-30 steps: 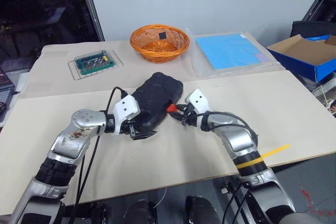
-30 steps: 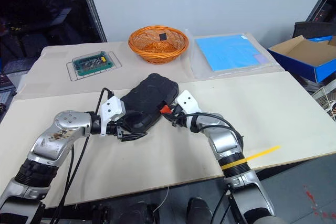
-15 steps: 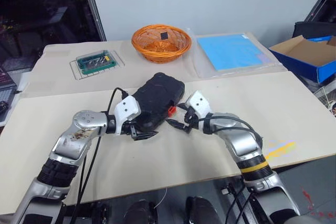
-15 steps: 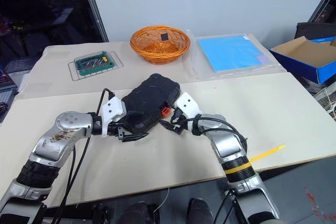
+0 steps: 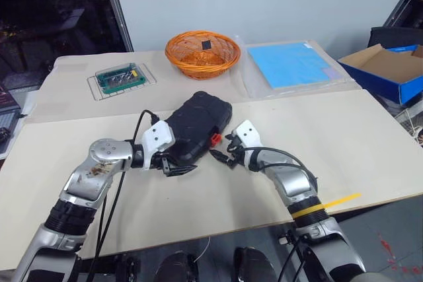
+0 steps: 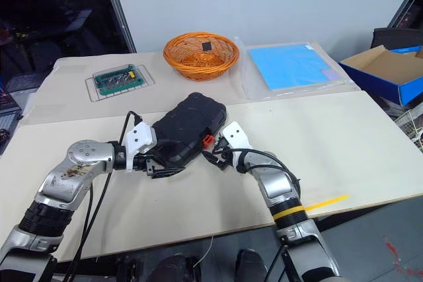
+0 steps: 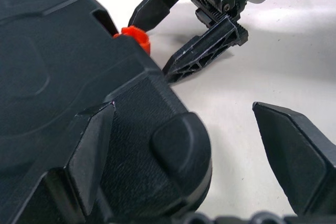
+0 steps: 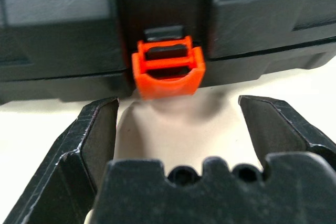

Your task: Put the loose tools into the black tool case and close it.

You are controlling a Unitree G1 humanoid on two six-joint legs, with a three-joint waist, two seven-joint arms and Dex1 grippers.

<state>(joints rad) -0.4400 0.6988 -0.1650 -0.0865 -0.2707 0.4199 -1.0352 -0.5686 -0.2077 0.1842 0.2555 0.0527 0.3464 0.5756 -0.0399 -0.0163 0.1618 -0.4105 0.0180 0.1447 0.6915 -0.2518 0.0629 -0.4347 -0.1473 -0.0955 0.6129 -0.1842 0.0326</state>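
The black tool case point(image 5: 198, 122) lies shut in the middle of the table, its orange-red latch point(image 8: 168, 69) facing my right gripper. My right gripper point(image 5: 223, 150) stands open a short way from the latch, a finger to either side of it and touching nothing. My left gripper point(image 5: 180, 166) is open at the case's near corner point(image 7: 178, 145), one finger point(image 7: 92, 145) over the lid and the other point(image 7: 299, 150) over the bare table beside it. The loose tools are out of view.
An orange wicker basket point(image 5: 201, 45) and a clear-lidded green bit box point(image 5: 119, 77) stand at the back. A blue sheet in plastic point(image 5: 291, 64) lies at the back right, an open cardboard box point(image 5: 390, 64) beyond the table's right end. Yellow tape point(image 5: 337, 199) marks the near edge.
My right gripper has opened and dropped a little, coming away from the latch. The left gripper and the case have not moved.
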